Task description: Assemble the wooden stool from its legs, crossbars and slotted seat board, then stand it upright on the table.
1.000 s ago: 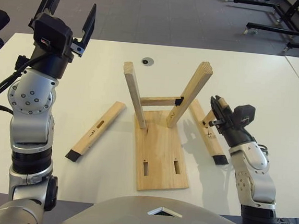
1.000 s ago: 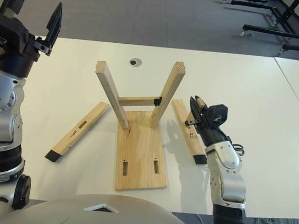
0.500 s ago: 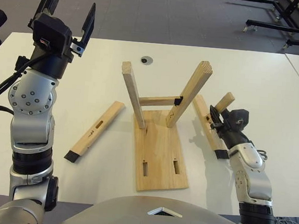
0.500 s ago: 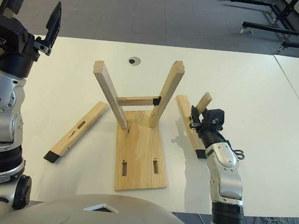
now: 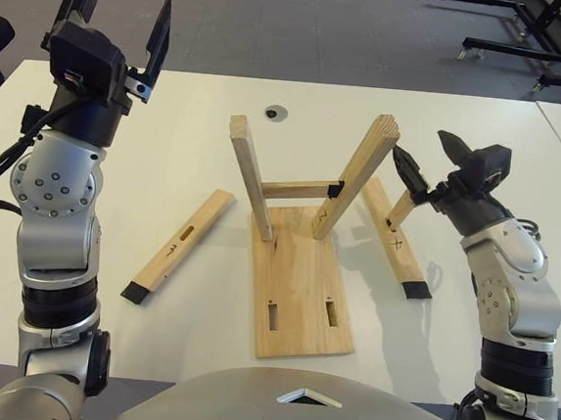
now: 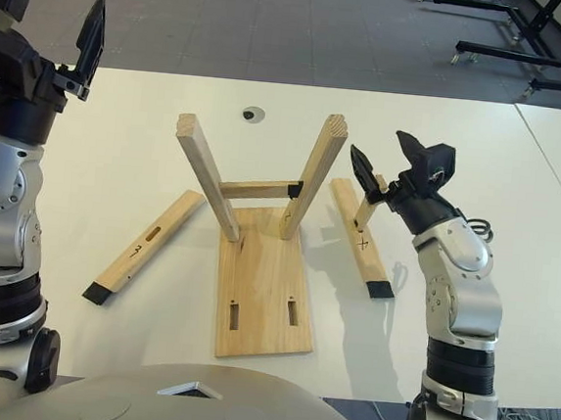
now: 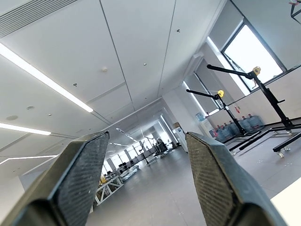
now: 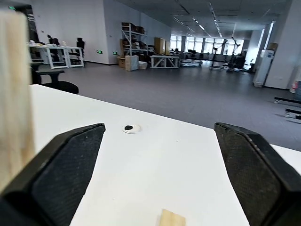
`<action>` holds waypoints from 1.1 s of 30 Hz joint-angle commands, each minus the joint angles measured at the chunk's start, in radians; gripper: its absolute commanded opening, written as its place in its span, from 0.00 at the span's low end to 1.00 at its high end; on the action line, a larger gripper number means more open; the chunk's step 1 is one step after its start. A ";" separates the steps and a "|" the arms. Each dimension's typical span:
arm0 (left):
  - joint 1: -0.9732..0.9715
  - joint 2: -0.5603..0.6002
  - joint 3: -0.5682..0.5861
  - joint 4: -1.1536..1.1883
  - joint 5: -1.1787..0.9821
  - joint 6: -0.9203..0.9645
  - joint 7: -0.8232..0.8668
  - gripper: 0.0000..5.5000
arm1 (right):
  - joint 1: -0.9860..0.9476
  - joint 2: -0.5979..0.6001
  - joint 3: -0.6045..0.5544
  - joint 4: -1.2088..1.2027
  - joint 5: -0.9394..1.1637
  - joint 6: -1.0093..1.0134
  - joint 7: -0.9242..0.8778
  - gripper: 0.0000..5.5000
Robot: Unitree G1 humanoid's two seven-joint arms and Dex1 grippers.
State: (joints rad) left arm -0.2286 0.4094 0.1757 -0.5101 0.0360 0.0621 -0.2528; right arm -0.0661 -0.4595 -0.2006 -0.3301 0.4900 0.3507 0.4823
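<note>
The slotted seat board [image 5: 298, 295] lies flat mid-table. Two legs [image 5: 250, 178] [image 5: 358, 176] stand in its far slots, joined by a crossbar [image 5: 298, 189]. One loose leg [image 5: 179, 246] lies left of the board. Another loose leg [image 5: 394, 240] lies to its right, with a short crossbar [image 5: 400, 210] sticking up from it. My right gripper [image 5: 428, 161] hangs open just above that crossbar, holding nothing. In the right wrist view its fingers [image 8: 63, 165] are spread, with the crossbar's tip [image 8: 171, 219] below. My left gripper [image 5: 121, 9] is raised high at the far left, open and empty.
A round cable grommet [image 5: 276, 114] sits in the table behind the standing legs. The table's right edge [image 5: 551, 145] meets a neighbouring table. Black wheeled frames [image 5: 516, 44] stand on the floor beyond. Bare tabletop stretches around both loose legs.
My right gripper has risen from the right loose leg and short crossbar, and now stands open above them. The left gripper has shifted slightly up and left.
</note>
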 commanded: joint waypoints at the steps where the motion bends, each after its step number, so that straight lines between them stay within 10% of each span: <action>1: 0.032 0.001 0.012 0.024 0.001 -0.020 0.005 0.54 | -0.120 -0.022 -0.030 -0.027 0.050 0.075 -0.030 0.77; 23: 0.057 0.002 0.014 0.062 0.015 -0.061 0.030 0.54 | -0.311 0.003 0.047 0.016 -0.048 0.216 -0.142 0.77; 33: -0.014 0.004 -0.048 0.110 -0.009 -0.067 -0.023 0.54 | 0.003 -0.032 0.219 0.340 -0.274 0.109 -0.104 0.77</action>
State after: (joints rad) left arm -0.2052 0.4029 0.1509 -0.4267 0.0448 0.0030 -0.2498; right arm -0.1785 -0.5205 -0.0023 -0.2213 0.2598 0.3833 0.4086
